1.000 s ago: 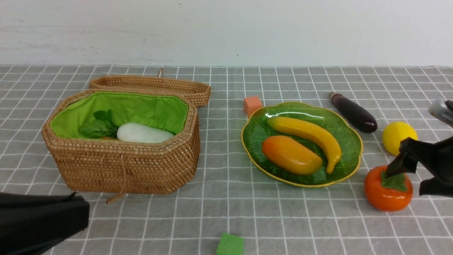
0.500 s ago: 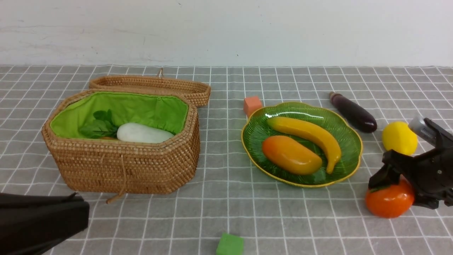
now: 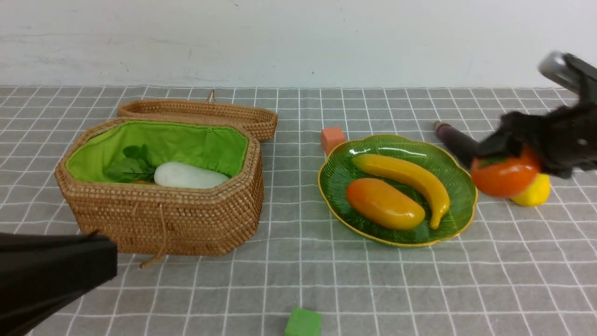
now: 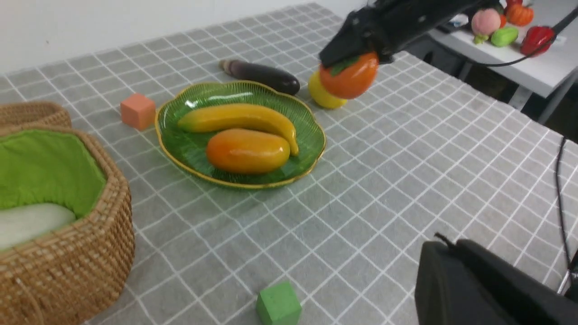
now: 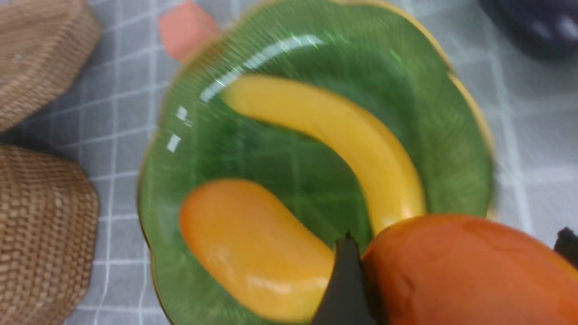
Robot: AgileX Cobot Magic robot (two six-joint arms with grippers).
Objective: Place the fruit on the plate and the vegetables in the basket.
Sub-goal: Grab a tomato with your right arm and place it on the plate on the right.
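Right pincer (image 3: pixel 522 151) clenched round the persimmon (image 3: pixel 506 177), clear of the bench (image 3: pixel 419 289), just outside the plate (image 3: pixel 447 161) at its right rim. Arm blurred; grip seems to sit at the leaf cap. Banana (image 3: pixel 406 175) and mango (image 3: pixel 385 204) fill plate centre, right lobe bare. Lemon (image 3: pixel 536 193) and eggplant (image 3: pixel 454 142) on bench behind. Radish (image 3: pixel 189 176) in basket (image 3: pixel 163 224). Left pincer (image 3: pixel 105 266) closed, high at near-left edge.

Right gripper (image 3: pixel 522 156) high, clasping the persimmon (image 3: pixel 503 179); left gripper (image 3: pixel 107 261) higher (jaws closed).
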